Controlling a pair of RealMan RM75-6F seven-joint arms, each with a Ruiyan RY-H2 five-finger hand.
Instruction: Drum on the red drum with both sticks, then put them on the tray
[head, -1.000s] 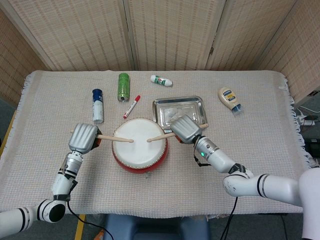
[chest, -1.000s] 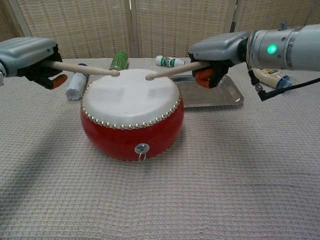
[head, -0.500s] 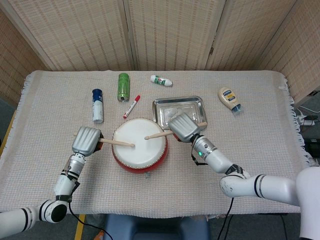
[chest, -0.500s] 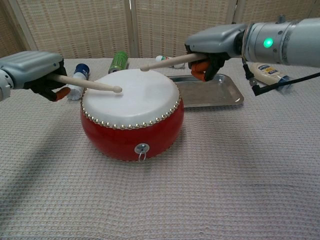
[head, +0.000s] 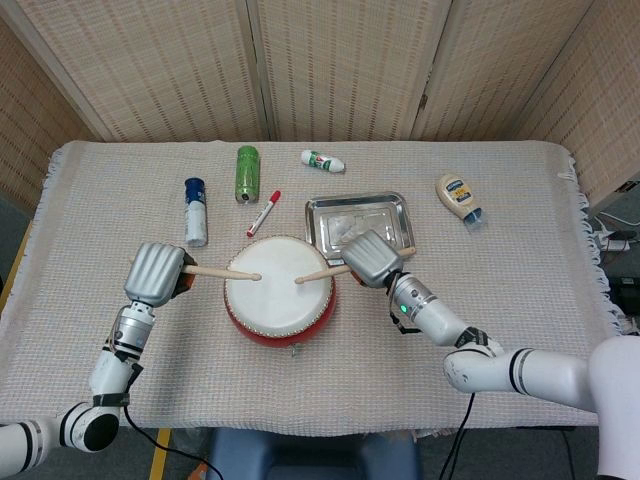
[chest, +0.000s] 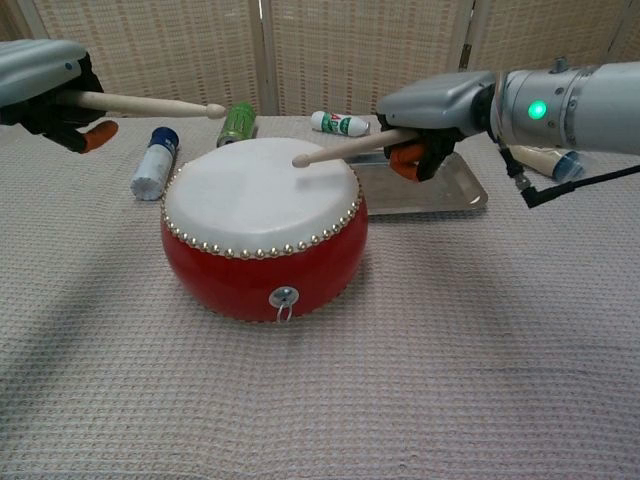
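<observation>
So we're mid-drumming: the red drum (chest: 262, 235) sits in the middle of the worktop (head: 520, 300), and each hand has one stick. The left hand (head: 155, 272) has its fingers wrapped round the butt of the left stick (chest: 150, 103), which is lifted clear above the skin. The right hand (chest: 440, 108) grips the right stick (chest: 345, 148) the same way, tip down at or just above the drumhead, can't tell if it's touching. The tray (head: 395, 205) is just behind the drum on the right side, right by the right hand, with nothing but something pale or a reflection in it.

Handling-wise, the sticks look like light, stiff wood, thin and round, so I'd guess they roll if dropped carelessly. Holding near the butt end like now seems right. The tray's raised rim should stop them rolling.

Count: two sticks, one drum, one tray. Clutter behind: one blue-capped tube (head: 195, 212), one green can (head: 247, 172), one red marker (head: 264, 212), one small white bottle (head: 323, 160), one mayo bottle (head: 456, 195).
</observation>
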